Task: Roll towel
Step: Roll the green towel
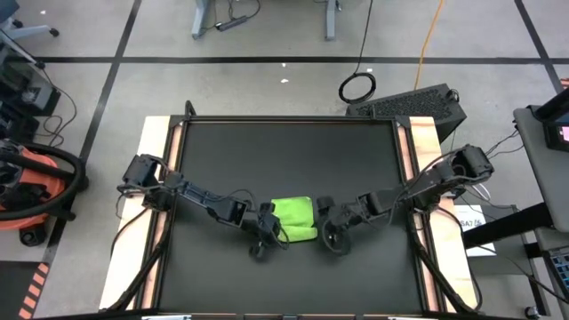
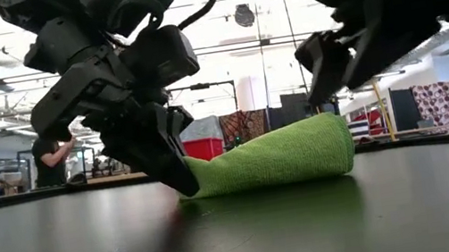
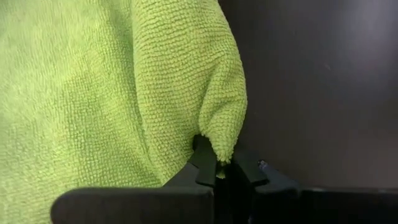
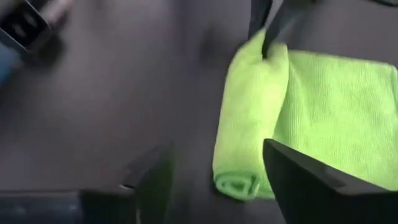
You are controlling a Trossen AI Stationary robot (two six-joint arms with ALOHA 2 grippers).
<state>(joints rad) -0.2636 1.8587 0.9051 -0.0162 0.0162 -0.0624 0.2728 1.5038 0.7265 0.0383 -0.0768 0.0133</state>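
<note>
Where left tool [image 3: 225, 171] pinches, towel [image 3: 124, 87] lies on the table.

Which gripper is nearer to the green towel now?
Left. The left gripper is shut on a corner of the towel, touching it. The right gripper is open beside the towel's other end, not touching.

This is a robot lab in a big open hall. Around the table [image 1: 289, 267] the floor [image 1: 267, 31] has cables and black tape lines. Behind the table there are ceiling lights, hung cloths [image 2: 438, 106] and people [image 2: 51, 158] working.
</note>
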